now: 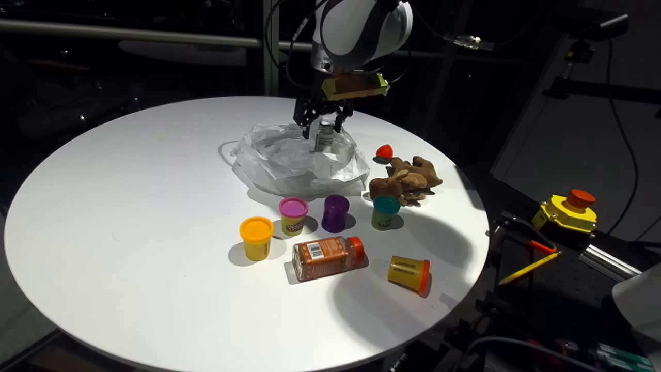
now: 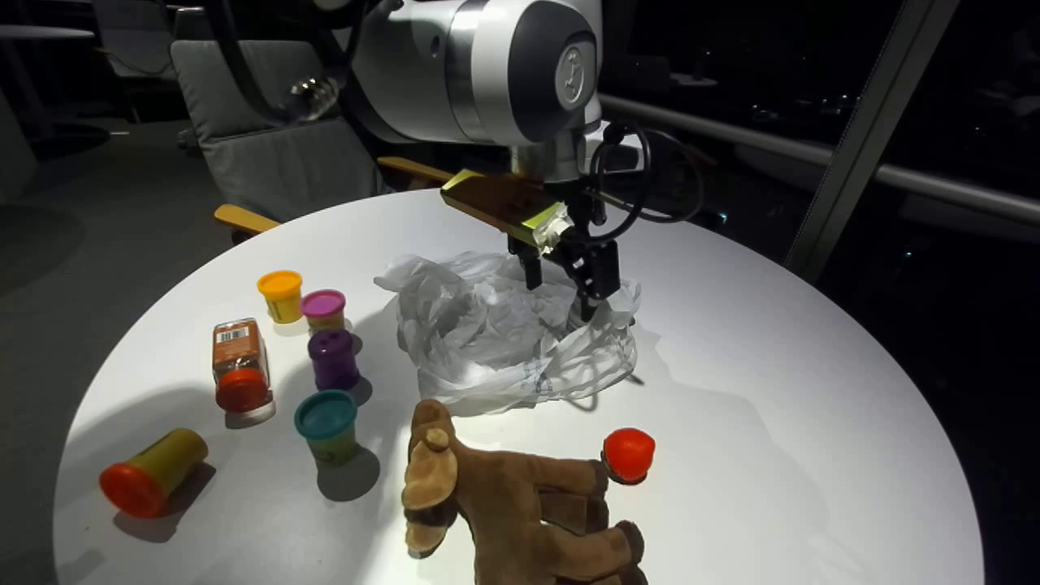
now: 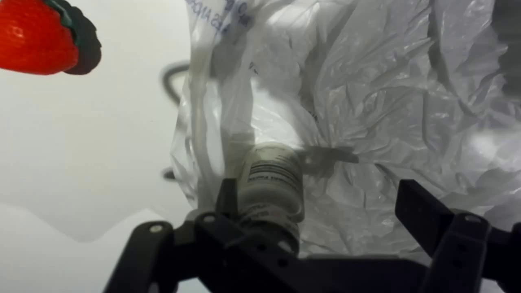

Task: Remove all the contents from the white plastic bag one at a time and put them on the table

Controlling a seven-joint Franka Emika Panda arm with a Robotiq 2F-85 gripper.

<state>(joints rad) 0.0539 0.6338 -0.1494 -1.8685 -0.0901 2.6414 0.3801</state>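
I have my gripper (image 1: 322,132) spread wide, holding nothing; the small bottle (image 3: 270,175) in the white plastic bag (image 1: 281,170) sits between its jaws. In an exterior view I see the bag toward one o'clock on the table (image 1: 129,232).

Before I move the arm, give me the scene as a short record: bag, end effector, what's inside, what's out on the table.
Container: white plastic bag, crumpled, mouth open, on the table
Inside: small labelled bottle; folds may hide more
Grasp: end effector open, gripping nothing, jaws on either side of the bottle; contact unclear
Out, standing: orange-lidded tub, pink-lidded tub, purple container, teal-lidded tub
Out, lying: orange-labelled jar, red-lidded tub, brown plush animal
Out, close to the plush animal: toy strawberry
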